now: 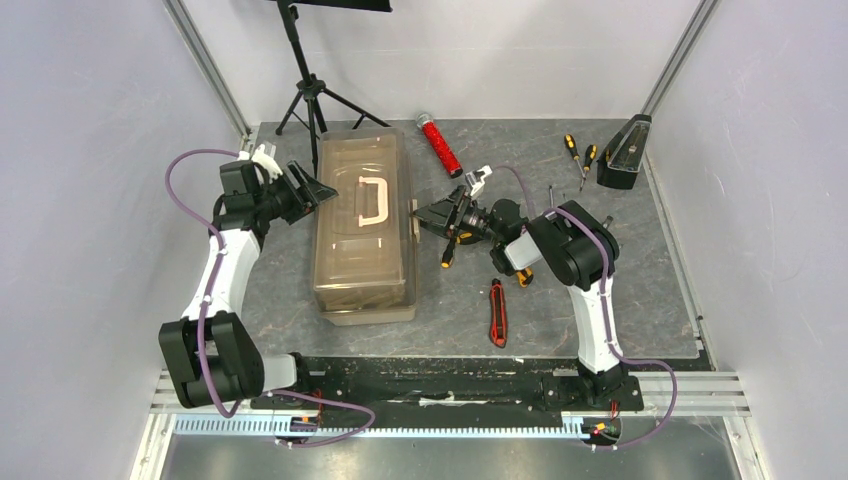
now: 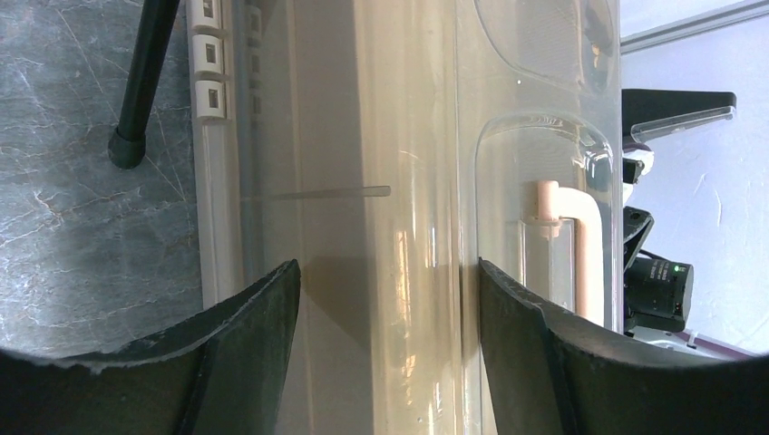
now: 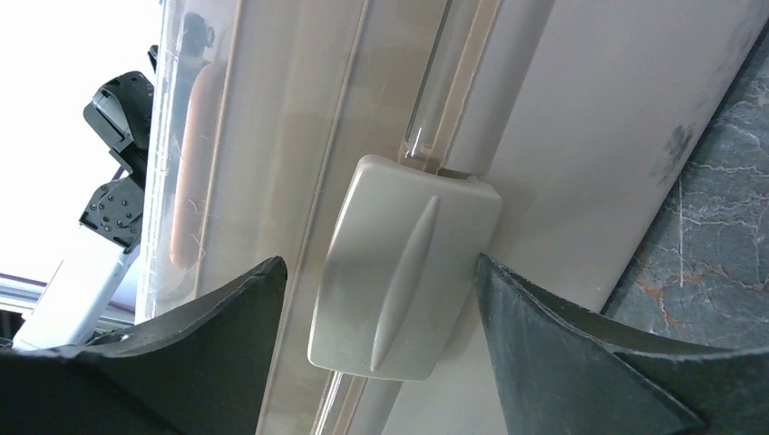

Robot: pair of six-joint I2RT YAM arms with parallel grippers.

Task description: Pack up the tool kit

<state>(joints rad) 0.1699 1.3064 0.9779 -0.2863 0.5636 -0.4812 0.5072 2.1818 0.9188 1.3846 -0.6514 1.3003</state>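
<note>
Straddling the cream latch (image 3: 403, 272) of the translucent tan toolbox (image 1: 362, 262), my right gripper (image 1: 422, 216) gapes wide, left gripper (image 1: 322, 189) likewise; a slip could skid the box.

The right gripper (image 3: 379, 263) faced the translucent tan toolbox (image 3: 562, 118) side-on, its black fingers (image 3: 580, 362) spread apart on either side of a cream latch (image 3: 399, 267). Grey stone-patterned table (image 3: 716, 227) showed at right, and part of the left arm (image 3: 113, 163) beyond the box at left.
</note>
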